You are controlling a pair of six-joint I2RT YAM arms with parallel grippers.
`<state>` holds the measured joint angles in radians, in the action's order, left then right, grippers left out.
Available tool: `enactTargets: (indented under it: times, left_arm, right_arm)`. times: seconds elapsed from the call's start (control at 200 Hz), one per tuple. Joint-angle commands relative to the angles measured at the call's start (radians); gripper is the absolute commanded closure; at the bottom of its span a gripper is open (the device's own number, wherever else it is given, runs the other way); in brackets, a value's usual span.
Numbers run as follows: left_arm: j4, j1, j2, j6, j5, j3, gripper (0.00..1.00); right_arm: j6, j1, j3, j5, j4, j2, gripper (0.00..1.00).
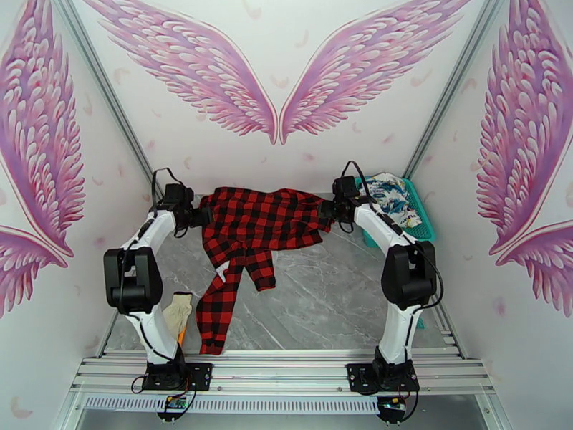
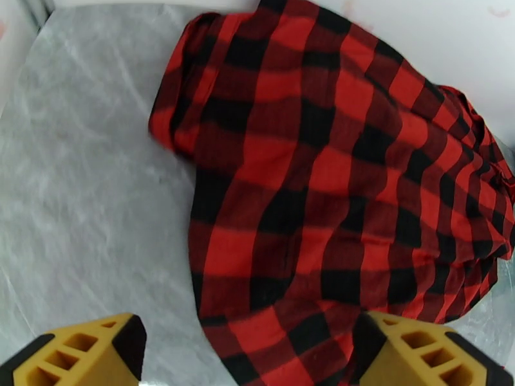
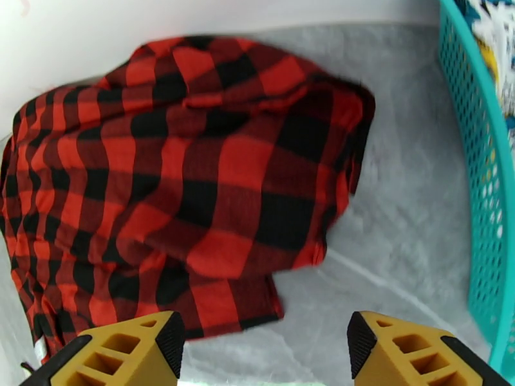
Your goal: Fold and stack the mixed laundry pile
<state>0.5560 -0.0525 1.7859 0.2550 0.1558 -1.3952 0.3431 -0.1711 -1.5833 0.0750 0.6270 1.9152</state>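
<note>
The red-and-black check shirt [image 1: 258, 223] lies spread across the far half of the grey table, with one long part trailing toward the near edge. My left gripper [image 1: 199, 216] is at the shirt's left edge. In the left wrist view it [image 2: 251, 355] stands open above the cloth [image 2: 309, 175], yellow fingertips [image 2: 84, 352] wide apart. My right gripper [image 1: 329, 211] is at the shirt's right edge. It [image 3: 265, 355] is open too, just above the shirt's corner [image 3: 180, 175]. The white printed garment [image 1: 390, 193] lies in the teal basket, a corner of it [image 3: 496, 33] in the right wrist view.
The teal mesh basket [image 1: 424, 225] stands at the back right, its wall [image 3: 483, 188] close beside my right gripper. A beige glove-like cloth [image 1: 177, 309] lies near the left arm's base. Bare grey tabletop [image 1: 329, 295] stretches across the near right. White walls close in the back and sides.
</note>
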Motion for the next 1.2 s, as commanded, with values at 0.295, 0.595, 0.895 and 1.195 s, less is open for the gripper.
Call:
enactTargets:
  times: [0.295, 0.595, 0.895, 1.195]
  left_arm:
    - [-0.396, 0.061, -0.068, 0.279, 0.155, 0.419, 0.11]
    - [-0.465, 0.092, 0.055, 0.337, 0.121, 0.390, 0.21]
    - [-0.545, 0.100, 0.073, 0.379, 0.147, 0.386, 0.49]
    - [-0.604, 0.102, -0.024, 0.373, 0.161, 0.435, 1.00]
  right_arm:
    - [0.166, 0.005, 0.098, 0.176, -0.164, 0.132, 0.47]
    - [0.209, -0.018, -0.005, 0.160, -0.166, 0.252, 0.47]
    - [0.203, -0.034, -0.074, 0.147, -0.117, 0.307, 0.67]
    - [0.183, -0.027, 0.007, 0.117, -0.140, 0.229, 1.00]
